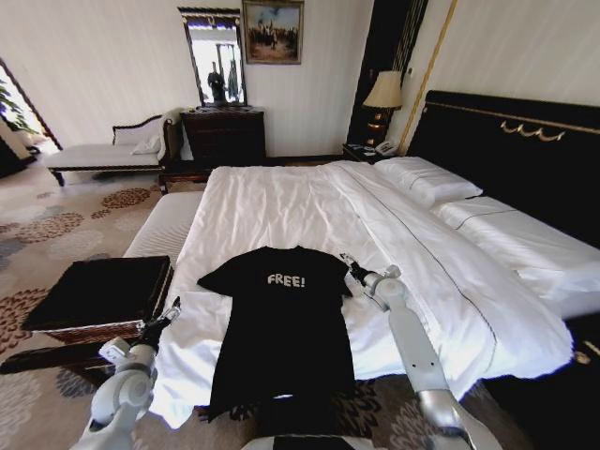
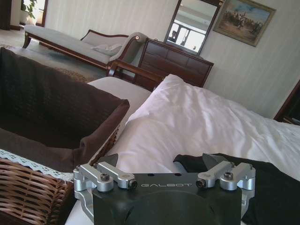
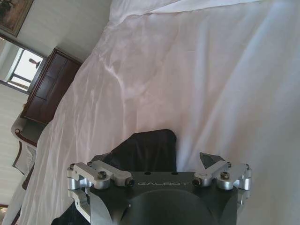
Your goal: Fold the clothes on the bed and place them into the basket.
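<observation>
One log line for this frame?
shirt: flat on bed | left gripper: open, near left sleeve | right gripper: open, at right sleeve

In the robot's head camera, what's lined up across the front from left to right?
Wicker basket → left gripper → black FREE! T-shirt → right gripper → white bed stretching off to the right.

Hem of shirt [image 1: 281, 347] draped past the bed [image 1: 281, 202] edge, its lower end visible above the picture's bottom. In the left wrist view, shirt cut off to one side of the left gripper [image 2: 160, 161], fingertips half hidden behind the gripper's own body. Basket [image 1: 98, 292] floor dark, lining detail unreadable. In the right wrist view, shirt sleeve partly covered by the right gripper [image 3: 159, 161] body. Headboard [image 1: 506, 150] cut by the frame edge.
</observation>
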Controlling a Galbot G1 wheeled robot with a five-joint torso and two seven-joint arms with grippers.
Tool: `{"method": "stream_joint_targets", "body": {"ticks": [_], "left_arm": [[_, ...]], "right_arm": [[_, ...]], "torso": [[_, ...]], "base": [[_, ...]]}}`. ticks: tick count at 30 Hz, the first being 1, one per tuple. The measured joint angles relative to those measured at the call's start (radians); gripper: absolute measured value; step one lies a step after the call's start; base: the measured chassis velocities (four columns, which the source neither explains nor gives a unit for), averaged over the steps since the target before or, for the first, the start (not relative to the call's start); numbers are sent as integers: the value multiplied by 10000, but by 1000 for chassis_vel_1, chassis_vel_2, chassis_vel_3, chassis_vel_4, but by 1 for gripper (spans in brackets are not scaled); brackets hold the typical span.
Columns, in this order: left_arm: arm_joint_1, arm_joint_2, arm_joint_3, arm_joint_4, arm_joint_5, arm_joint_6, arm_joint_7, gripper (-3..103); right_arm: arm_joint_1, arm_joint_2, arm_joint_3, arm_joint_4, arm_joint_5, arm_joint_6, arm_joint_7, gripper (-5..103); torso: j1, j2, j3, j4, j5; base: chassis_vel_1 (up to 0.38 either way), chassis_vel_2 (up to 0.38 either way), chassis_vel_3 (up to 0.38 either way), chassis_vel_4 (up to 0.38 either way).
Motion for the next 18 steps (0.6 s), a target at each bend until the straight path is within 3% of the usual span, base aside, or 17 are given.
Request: {"method": "stream_joint_targets", "body": {"ticks": [9,11,13,14,16,18], "left_arm": [[53,97,28,-300,58,14,-43,100],[97,108,-4,-342,47,17,-43,100],[120,109,-14,-354,46,19,-43,100],[143,100,-15,-372,53,20,-41,100],[157,89,-13,-386,77,19,-37,100],[191,75,29,-438,162,19,-19,100]], "right_arm": [[992,137,-253,-1713,-657,343,-702,103],[1168,140,-325,-1976,-651,349,-720,94],[1219,141,-370,-2058,-642,349,-721,94],[1271,153,-437,-2172,-639,349,-721,84],[1294,171,-458,-2250,-640,348,-722,84],[1333,218,-459,-2401,-642,348,-735,73]], "torso": [[0,0,1,4,0],[0,0,0,3,-1],[0,0,0,3,-1],[0,0,0,3,-2],[0,0,0,1,-1],[0,0,0,0,-2]], "base": [[0,0,0,0],[0,0,0,0],[0,0,0,0],[0,0,0,0],[0,0,0,0],[0,0,0,0]]}}
